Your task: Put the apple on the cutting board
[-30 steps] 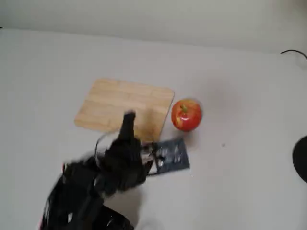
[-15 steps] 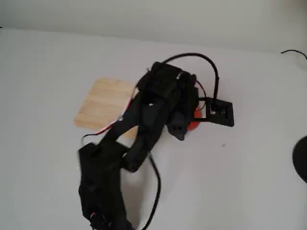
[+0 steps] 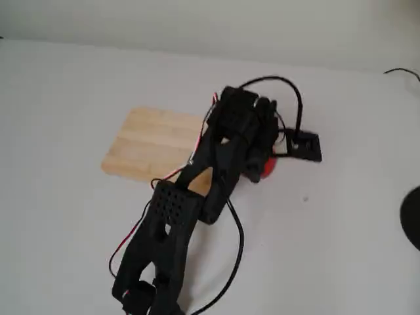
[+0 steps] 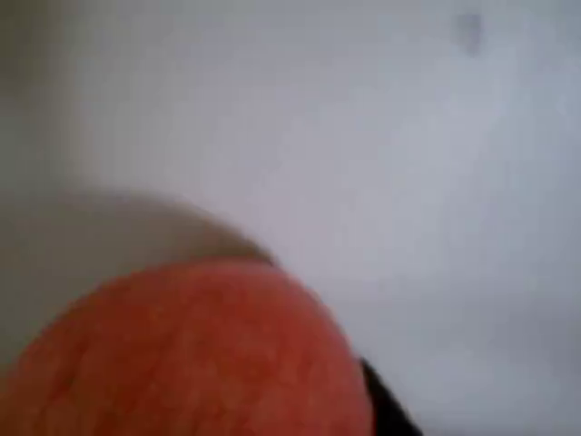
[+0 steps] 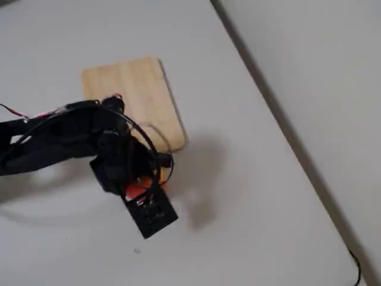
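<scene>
We sit low over the apple [image 3: 266, 167], just off the cutting board's [image 3: 147, 143] edge on the worktop [image 3: 341, 216], lined up to grasp; whether our end effector [image 3: 257, 164] is wide or closed we cannot tell.

The arm [image 3: 197, 190] lies across the cutting board [image 3: 147, 144], blocking its near corner; table [image 3: 341, 230] beyond is open.

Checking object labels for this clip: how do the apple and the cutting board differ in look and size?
The apple is red and rounded; the cutting board is pale wood, flat and rectangular. The board is much larger. The arm hides most of the apple in both fixed views, while much of the board stays visible. Both rest on the white table.
</scene>
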